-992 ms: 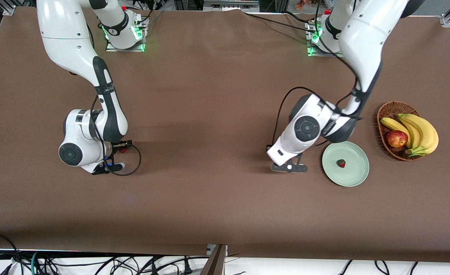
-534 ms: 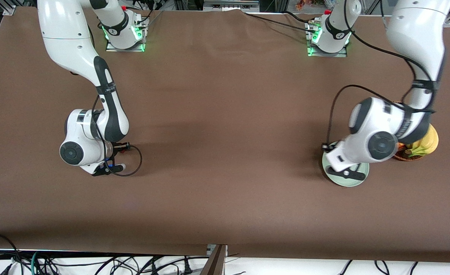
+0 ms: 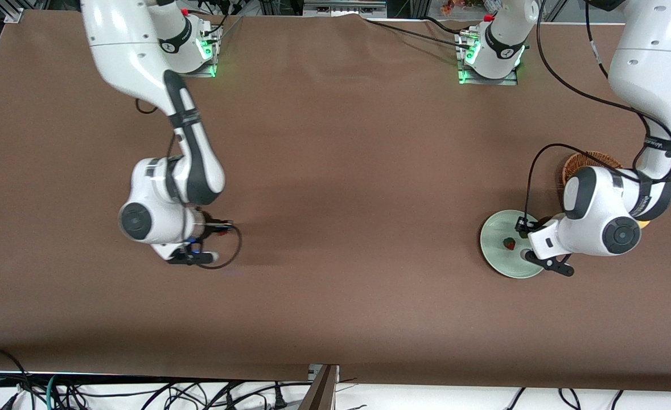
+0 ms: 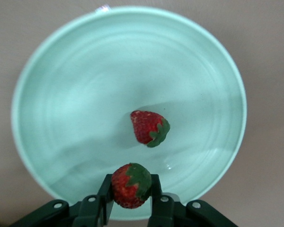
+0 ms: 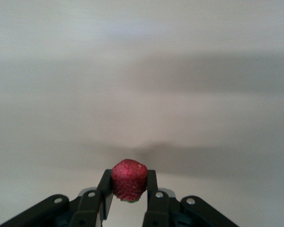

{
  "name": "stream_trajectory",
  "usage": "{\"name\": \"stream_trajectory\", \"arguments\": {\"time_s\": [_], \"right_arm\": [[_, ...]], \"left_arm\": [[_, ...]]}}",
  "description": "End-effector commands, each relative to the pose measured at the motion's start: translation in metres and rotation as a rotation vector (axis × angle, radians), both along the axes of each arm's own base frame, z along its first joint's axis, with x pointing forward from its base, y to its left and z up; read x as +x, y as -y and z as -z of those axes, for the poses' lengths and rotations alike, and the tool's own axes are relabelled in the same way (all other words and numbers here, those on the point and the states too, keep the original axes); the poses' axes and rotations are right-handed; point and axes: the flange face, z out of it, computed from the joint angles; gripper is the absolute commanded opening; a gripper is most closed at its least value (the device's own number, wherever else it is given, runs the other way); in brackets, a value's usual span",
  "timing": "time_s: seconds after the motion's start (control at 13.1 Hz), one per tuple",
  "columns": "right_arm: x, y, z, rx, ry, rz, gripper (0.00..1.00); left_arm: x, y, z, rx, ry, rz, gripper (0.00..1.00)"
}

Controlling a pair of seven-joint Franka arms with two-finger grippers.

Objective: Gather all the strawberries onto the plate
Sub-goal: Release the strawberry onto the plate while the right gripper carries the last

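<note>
The left claw pinches a strawberry above the mint-green plate, near the bench's left-arm end, where another berry lies at the centre. Over bare bench toward the right arm's end, the right claw grips a third strawberry.

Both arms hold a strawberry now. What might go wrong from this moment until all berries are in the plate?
1. The left tool grips a small red strawberry over the round mint-green plate; released here, it may roll off.
2. It could also knock the strawberry lying on the plate.
3. The right tool must carry its red strawberry across the brown table; the small grip may slip.
</note>
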Motion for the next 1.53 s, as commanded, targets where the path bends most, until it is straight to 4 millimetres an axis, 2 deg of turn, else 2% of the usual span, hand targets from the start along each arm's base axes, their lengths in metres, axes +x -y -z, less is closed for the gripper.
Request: {"name": "stream_trajectory", "arguments": {"time_s": [0.0,0.08,0.15,0.23,0.38,0.53,0.69,0.76,0.84,0.92,0.99,1.07,1.22,1.3,1.45], "right_arm": [[-0.013,-0.114,-0.016,0.013,0.077,0.191,0.17],[-0.027,-0.160,-0.015,0.032,0.121,0.244,0.17],[-0.041,-0.197,-0.011,0.064,0.160,0.308,0.17],[-0.053,-0.228,-0.005,0.117,0.189,0.365,0.17],[-0.079,-0.287,0.009,0.238,0.203,0.460,0.17],[-0.096,-0.323,0.013,0.329,0.212,0.529,0.17],[-0.112,-0.347,0.021,0.351,0.212,0.519,0.18],[-0.117,-0.352,0.030,0.353,0.220,0.511,0.30],[-0.119,-0.352,0.039,0.357,0.235,0.513,0.51],[-0.119,-0.352,0.043,0.359,0.247,0.507,0.80],[-0.116,-0.351,0.039,0.355,0.263,0.489,1.00],[-0.108,-0.345,0.030,0.348,0.274,0.479,1.00],[-0.076,-0.312,0.012,0.224,0.226,0.443,1.00],[-0.058,-0.301,-0.028,0.197,0.208,0.389,1.00],[-0.024,-0.246,-0.062,0.136,0.150,0.233,1.00]], "left_arm": [[0.000,0.000,0.002,-0.012,0.010,0.044,0.31],[0.000,0.000,0.002,-0.012,0.010,0.044,0.49],[0.000,0.000,0.002,-0.012,0.010,0.044,0.93],[0.000,0.000,0.001,-0.013,0.010,0.044,1.00],[0.000,0.001,-0.002,-0.011,0.009,0.045,1.00],[0.002,0.003,-0.010,-0.009,0.016,0.050,1.00],[0.005,0.008,-0.034,-0.005,0.024,0.056,1.00],[0.005,0.018,-0.051,-0.006,0.030,0.066,1.00],[0.007,0.037,-0.067,-0.013,0.044,0.083,1.00],[0.006,0.054,-0.076,-0.025,0.041,0.098,1.00],[0.005,0.072,-0.082,-0.035,0.041,0.094,1.00],[0.004,0.090,-0.089,-0.034,0.048,0.063,1.00],[-0.002,0.127,-0.097,-0.034,0.049,-0.016,1.00],[-0.005,0.146,-0.099,-0.026,0.047,-0.069,1.00],[-0.017,0.202,-0.094,0.001,0.041,-0.137,1.00]]}}
